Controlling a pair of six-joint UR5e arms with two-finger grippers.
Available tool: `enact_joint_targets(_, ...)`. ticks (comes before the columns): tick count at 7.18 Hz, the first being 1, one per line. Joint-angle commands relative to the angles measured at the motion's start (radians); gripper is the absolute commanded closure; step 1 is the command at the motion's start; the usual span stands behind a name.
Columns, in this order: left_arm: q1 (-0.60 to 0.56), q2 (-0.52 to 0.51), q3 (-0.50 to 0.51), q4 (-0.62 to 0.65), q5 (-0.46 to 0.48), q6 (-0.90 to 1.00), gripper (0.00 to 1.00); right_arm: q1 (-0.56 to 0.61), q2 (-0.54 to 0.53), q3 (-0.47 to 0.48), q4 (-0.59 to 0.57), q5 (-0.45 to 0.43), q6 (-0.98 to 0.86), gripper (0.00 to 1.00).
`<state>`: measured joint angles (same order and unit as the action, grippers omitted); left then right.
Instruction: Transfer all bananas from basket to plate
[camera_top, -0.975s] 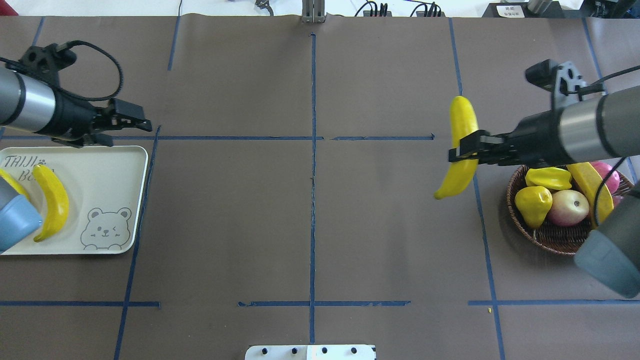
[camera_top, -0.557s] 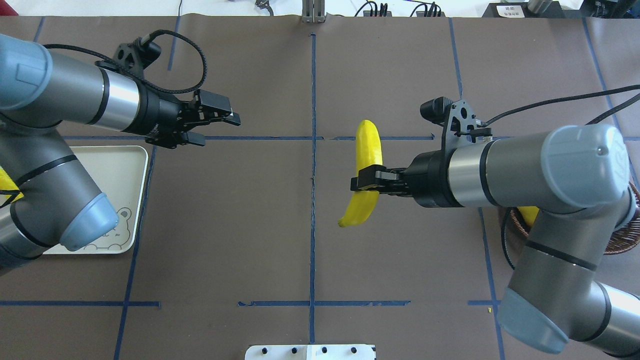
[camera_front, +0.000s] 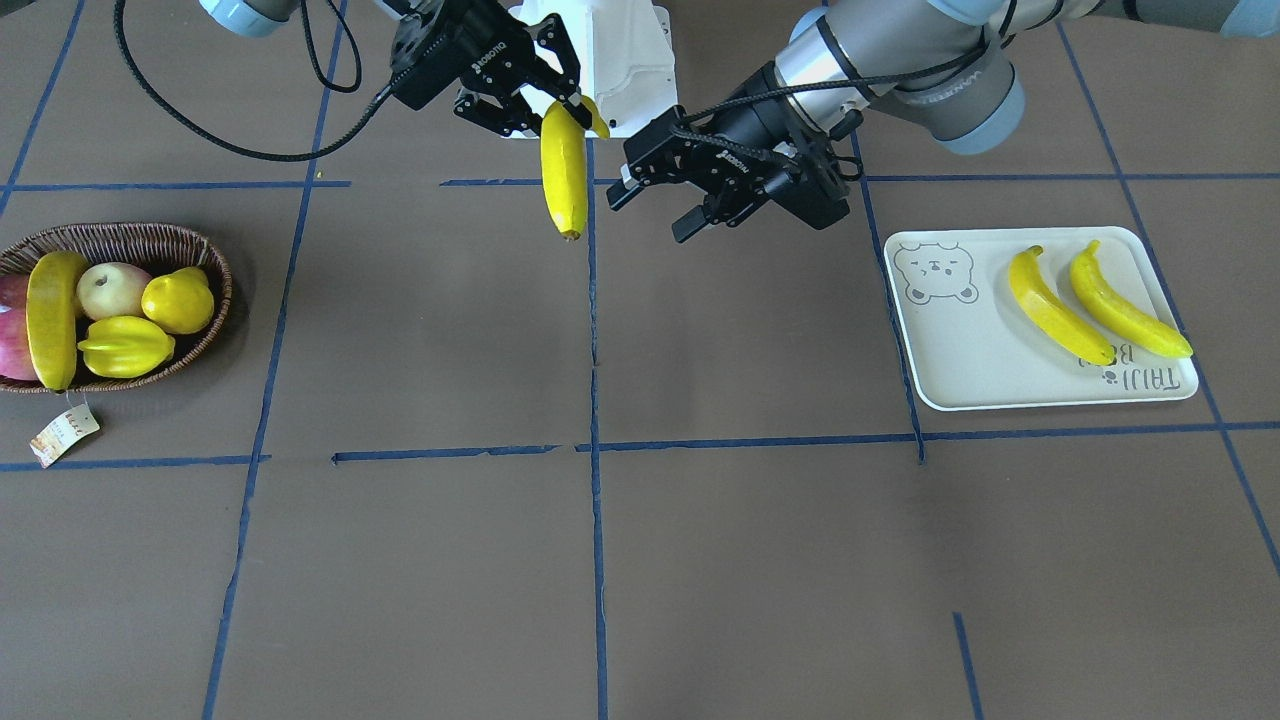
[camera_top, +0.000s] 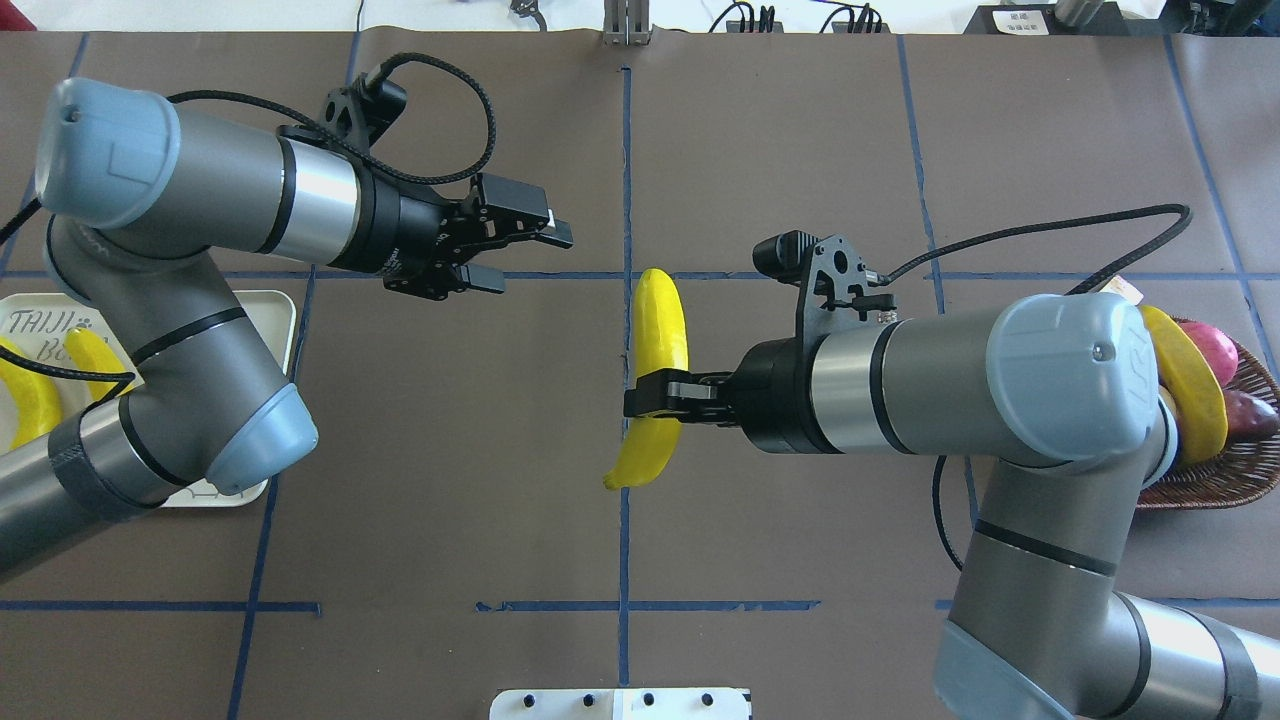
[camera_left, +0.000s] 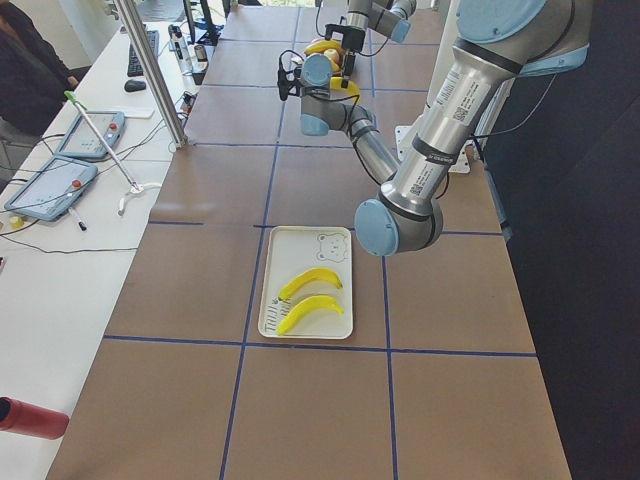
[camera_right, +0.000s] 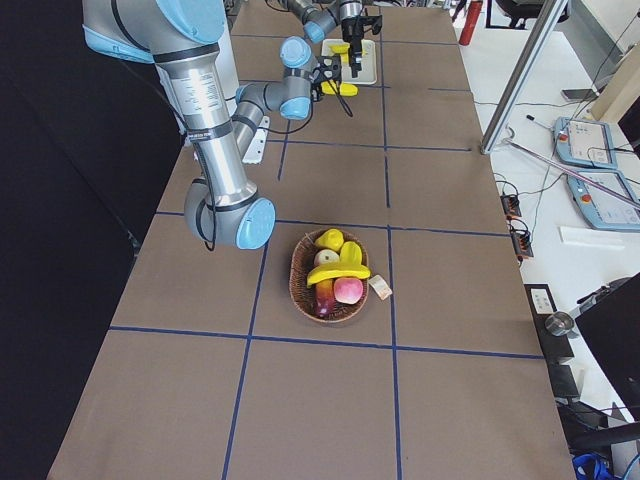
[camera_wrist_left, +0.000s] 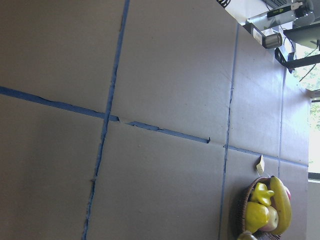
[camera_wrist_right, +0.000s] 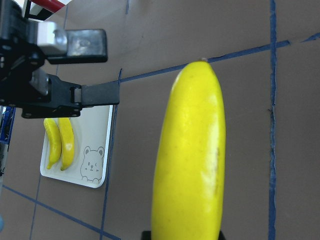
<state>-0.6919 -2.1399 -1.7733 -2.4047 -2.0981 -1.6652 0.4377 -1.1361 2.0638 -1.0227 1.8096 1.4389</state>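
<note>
Overhead exterior: right gripper (camera_top: 652, 400) clamps a banana (camera_top: 662, 320) mid-table; left gripper (camera_top: 530, 260) gapes, empty. Two bananas (camera_front: 1055, 305) on plate (camera_front: 960, 350); fourth banana (camera_top: 1190, 390) in basket (camera_top: 1200, 485).

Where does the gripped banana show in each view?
Front-facing: held banana, top centre.
Overhead: centre.
Exterior left: tiny, top.
Exterior right: tiny, top.
Left wrist: not in it.
Right wrist: fills centre.
Landmark: plate, absent only from left wrist.

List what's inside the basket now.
One banana, a starfruit, a pale apple, a round yellow fruit and red fruit lie in the basket. Anything beneath them is hidden.
</note>
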Motion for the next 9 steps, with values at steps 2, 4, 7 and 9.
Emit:
enact_joint_targets(2,0.089,-0.026,0.003,-0.023,0.009,0.007,0.03,-0.017,0.012,-0.007,0.003,-0.024,-0.002,0.98)
enact_joint_targets(4,0.12,-0.025,0.005,-0.024,0.012,0.009,0.04,-0.017,0.012,-0.005,0.003,-0.024,0.0,0.98)
enact_joint_targets(7,0.118,-0.015,0.002,-0.024,0.01,0.01,1.0,-0.022,0.01,-0.004,0.001,-0.023,0.0,0.72)
enact_joint_targets(9,0.112,-0.014,0.002,-0.024,0.01,0.009,1.0,-0.037,0.009,-0.001,0.001,-0.042,0.014,0.0)
